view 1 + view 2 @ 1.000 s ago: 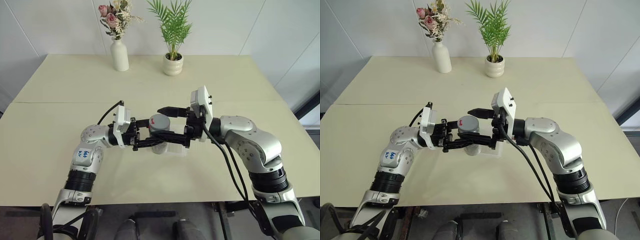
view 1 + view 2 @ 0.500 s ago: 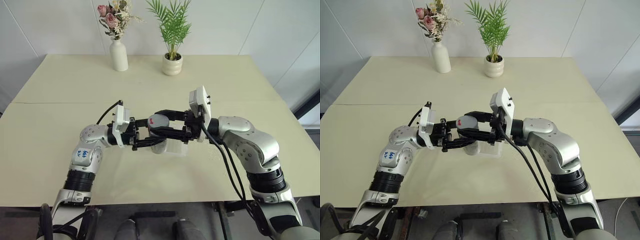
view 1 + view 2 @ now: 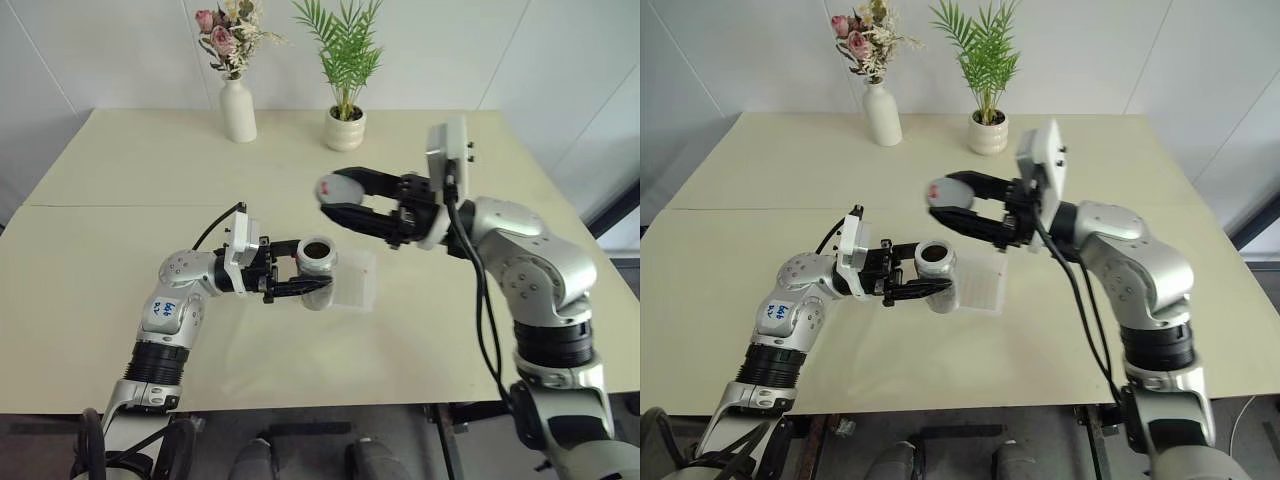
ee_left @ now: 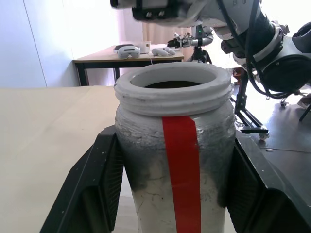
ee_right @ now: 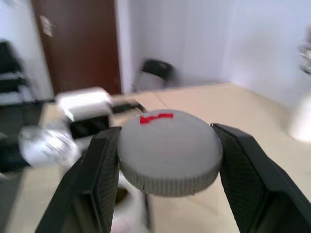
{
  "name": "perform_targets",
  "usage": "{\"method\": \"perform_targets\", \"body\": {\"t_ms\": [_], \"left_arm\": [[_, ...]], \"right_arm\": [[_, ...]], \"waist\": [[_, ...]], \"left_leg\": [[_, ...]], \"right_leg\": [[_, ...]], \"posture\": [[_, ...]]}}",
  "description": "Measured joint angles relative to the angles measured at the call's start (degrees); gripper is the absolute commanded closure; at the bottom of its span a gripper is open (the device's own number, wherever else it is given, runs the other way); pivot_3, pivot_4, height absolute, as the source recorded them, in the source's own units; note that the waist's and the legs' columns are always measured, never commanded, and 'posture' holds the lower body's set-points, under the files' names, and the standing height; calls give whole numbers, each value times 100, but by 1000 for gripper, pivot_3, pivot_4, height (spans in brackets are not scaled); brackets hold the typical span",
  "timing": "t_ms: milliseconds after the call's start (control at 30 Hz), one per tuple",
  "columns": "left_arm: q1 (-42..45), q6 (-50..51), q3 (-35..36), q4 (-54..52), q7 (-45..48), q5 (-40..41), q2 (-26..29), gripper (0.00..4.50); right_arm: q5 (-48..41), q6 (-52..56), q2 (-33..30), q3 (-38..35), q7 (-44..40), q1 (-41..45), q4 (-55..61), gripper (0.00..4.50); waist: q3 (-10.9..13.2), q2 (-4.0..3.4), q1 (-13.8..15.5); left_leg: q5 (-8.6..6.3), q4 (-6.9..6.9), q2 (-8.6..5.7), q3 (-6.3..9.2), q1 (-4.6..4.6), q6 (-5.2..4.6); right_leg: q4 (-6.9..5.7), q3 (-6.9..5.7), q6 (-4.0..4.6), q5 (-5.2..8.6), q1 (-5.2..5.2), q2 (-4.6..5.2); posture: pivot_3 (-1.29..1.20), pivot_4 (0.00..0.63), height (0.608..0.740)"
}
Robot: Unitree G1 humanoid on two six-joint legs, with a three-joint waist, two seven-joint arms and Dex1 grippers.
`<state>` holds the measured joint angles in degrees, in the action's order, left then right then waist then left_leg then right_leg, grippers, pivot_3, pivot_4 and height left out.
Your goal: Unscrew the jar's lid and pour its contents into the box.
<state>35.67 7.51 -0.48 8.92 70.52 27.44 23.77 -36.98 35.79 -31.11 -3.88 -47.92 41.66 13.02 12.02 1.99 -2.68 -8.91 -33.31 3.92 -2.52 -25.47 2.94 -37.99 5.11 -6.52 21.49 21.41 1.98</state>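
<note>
My left gripper [image 3: 308, 267] is shut on the jar [image 3: 318, 262], which stands upright just above the table, its mouth uncovered. In the left wrist view the jar [image 4: 175, 145] shows a red stripe down its side, with black fingers [image 4: 97, 194] pressed on both flanks. The contents cannot be made out inside the dark mouth. Up and to the right of the jar, my right gripper [image 3: 335, 197] is shut on the grey lid [image 3: 340, 188] with its red mark, clear of the jar. The lid [image 5: 167, 150] sits between that gripper's fingers [image 5: 248, 170]. The clear box [image 3: 353, 290] lies on the table beside the jar, on its right.
A white vase of flowers [image 3: 239, 110] and a white plant pot [image 3: 345, 128] stand at the far edge of the beige table [image 3: 120, 250]. A seam crosses the table on the left.
My right gripper shut on the lid and carried it up and to the right, off the jar. The jar's mouth now stands open. My left gripper and the jar stayed put.
</note>
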Motion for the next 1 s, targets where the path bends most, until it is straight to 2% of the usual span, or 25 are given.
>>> {"method": "perform_targets", "body": {"t_ms": [167, 300, 400, 600, 733, 1000], "left_arm": [[-22, 10, 112, -116, -64, 9, 154, 2067], [-24, 9, 255, -137, -171, 30, 183, 2067], [-22, 9, 277, -135, -220, 31, 175, 2067], [8, 8, 282, -117, -239, 38, 162, 2067], [132, 2, 283, 5, -266, 38, 127, 2067], [140, -8, 286, 38, -296, 39, 125, 2067]], "right_arm": [[472, -453, -515, -819, 270, -1421, -22, 1966], [594, -634, -450, -1493, 634, -2690, 15, 1966], [841, -1004, -338, -1549, 808, -3152, -92, 1966], [1326, -1708, 107, -1462, 1124, -3480, -989, 1966], [1532, -2016, 391, -1329, 1283, -3346, -1502, 1966], [1678, -2377, 506, -1206, 1397, -2994, -2056, 1966]], "waist": [[0, 0, 73], [0, 0, 87], [0, -1, 36], [0, -1, -39], [0, -1, -64], [-1, -2, -40]], "left_leg": [[-2, 7, 0, -6, -2, -1], [-2, 0, 1, -13, 3, 0], [-3, -5, 0, -30, 17, -1], [1, -17, -2, -31, 30, -10], [2, -17, -1, -32, 33, -11], [1, -12, -1, -32, 30, -10]], "right_leg": [[10, 4, -3, 1, 2, -1], [7, 12, -5, 2, -1, -3], [2, 29, -16, -5, -9, -6], [6, 38, -22, -20, -28, -7], [3, 41, -23, -24, -27, -10], [7, 41, -24, -23, -26, -10]], "posture": [[0, 150, 740], [0, 150, 740], [0, 150, 740], [0, 150, 740], [0, 150, 740], [0, 150, 740]]}}
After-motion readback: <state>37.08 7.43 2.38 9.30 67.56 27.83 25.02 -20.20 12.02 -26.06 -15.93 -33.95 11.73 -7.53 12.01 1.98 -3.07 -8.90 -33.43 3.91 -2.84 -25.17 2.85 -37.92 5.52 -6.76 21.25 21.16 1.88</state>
